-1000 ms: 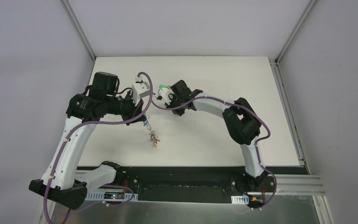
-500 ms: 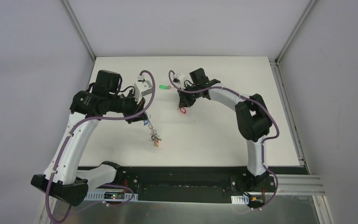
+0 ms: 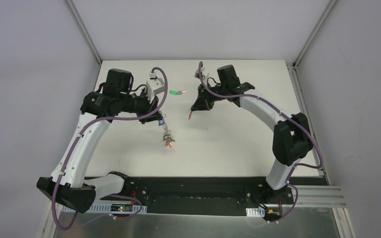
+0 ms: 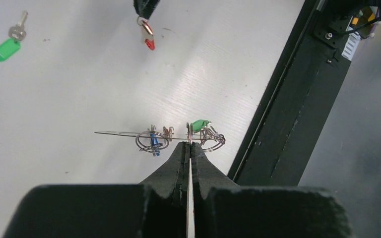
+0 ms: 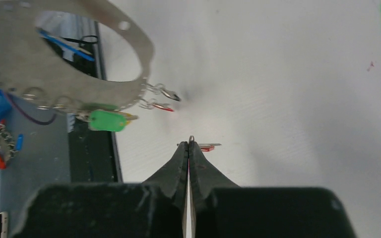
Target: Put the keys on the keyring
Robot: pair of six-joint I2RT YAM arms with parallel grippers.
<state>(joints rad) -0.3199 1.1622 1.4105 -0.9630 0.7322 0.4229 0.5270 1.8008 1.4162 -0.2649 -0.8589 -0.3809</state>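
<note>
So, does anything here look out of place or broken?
Nothing looks broken or spilled. One green-tagged key lies alone on the table, apart from the rest: the left gripper pinches the keyring with keys on it, the right gripper pinches a red-tagged key.

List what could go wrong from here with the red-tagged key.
1. The right gripper pinches the small silver red-tagged key only at its very tip, so it may twist or slip during threading.
2. The left gripper clamps the flat grey metal keyring at one spot, with threaded keys hanging beside it; the keyring could swing and its edge be missed.
</note>
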